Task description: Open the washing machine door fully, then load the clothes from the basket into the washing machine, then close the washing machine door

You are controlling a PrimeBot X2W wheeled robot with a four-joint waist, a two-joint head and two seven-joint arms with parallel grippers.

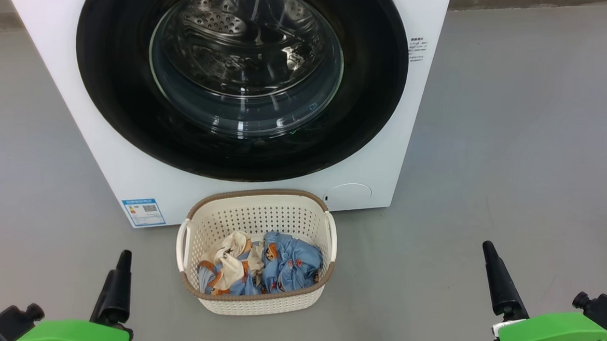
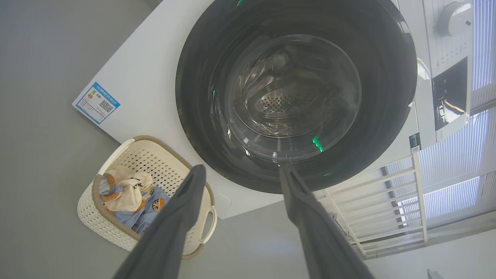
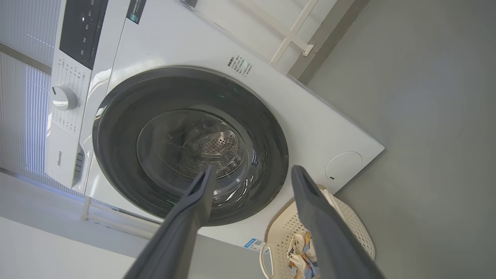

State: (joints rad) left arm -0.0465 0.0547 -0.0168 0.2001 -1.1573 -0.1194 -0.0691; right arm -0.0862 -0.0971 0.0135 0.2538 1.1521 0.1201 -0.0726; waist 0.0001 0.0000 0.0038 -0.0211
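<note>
- left gripper (image 2: 242,169): the nearest item, low at the left of the head view. its two long dark fingers are spread wide with nothing between them. it is aimed at the lower part of the door and is well apart from it.
- right gripper (image 3: 254,169): low at the right, fingers likewise spread wide and empty. it points at the door glass, clear of the machine. both grippers look parked in a ready pose.
- basket (image 1: 260,193): cream perforated plastic with a brown rim and two side handles. it stands on the grey floor (image 1: 517,150) just in front of the washing machine, between the two grippers. this probably keeps it within reach of either arm and makes the carry short.
- clothes (image 1: 262,269): two small pieces bunched in the basket bottom, touching. the cream garment (image 1: 228,260) is at the left and the light blue garment (image 1: 291,261) at the right.
- washing machine (image 1: 102,144): white front-loader with a blue label sticker (image 1: 144,212) at lower left. the round service flap (image 1: 348,192) is at lower right, just behind the basket.
- washing machine door (image 1: 116,77): a glossy black ring around a clear glass bowl (image 1: 247,58). it looks shut flush against the front, and the steel drum is visible through the glass.
- status: the first step, opening the door, is judged not yet begun.
</note>
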